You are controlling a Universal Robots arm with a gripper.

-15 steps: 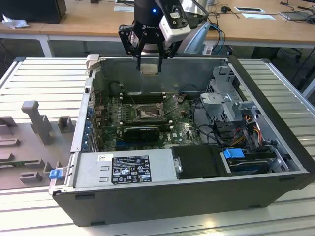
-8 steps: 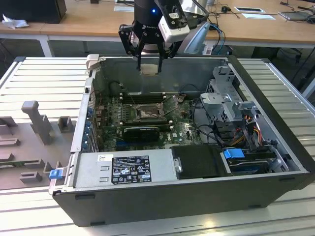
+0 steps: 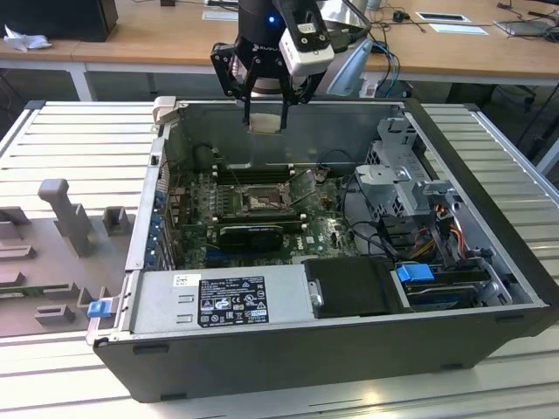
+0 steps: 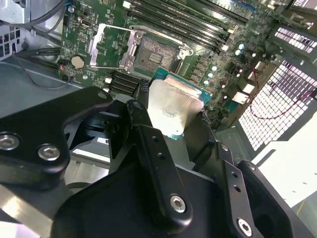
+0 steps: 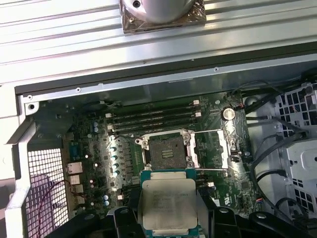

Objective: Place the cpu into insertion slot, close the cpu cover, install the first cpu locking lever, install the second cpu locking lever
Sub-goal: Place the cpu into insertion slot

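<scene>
Holding the cpu (image 3: pixel 265 123) by two opposite edges, your gripper (image 3: pixel 265 115) hangs over the inside of the open computer case (image 3: pixel 489 262), clear of everything inside. The jaws are closed on the chip, about as wide apart as the chip itself. In the second wrist view you see the black fingers (image 4: pixel 148 141) pressed against its sides, with the silver-grey top (image 4: pixel 176 106) facing the camera and the green edge showing around it.

You find the insertion slot (image 3: pixel 259 202) well below the chip, on the green motherboard (image 3: pixel 327 229) at the bottom of the case. In the first wrist view the slot (image 5: pixel 166 151) has its dark centre uncovered, and the chip (image 5: pixel 168 203) hangs apart from it.

The cpu cover (image 5: pixel 191 148) is lifted off the slot and stands along one of its sides. Thin metal wires reach out past it over the board. The long black memory slots (image 5: pixel 151 119) run along another side of the slot, toward the far wall of the case.

The case lies on its side, open upward, on a ribbed metal table (image 3: pixel 87 131).
</scene>
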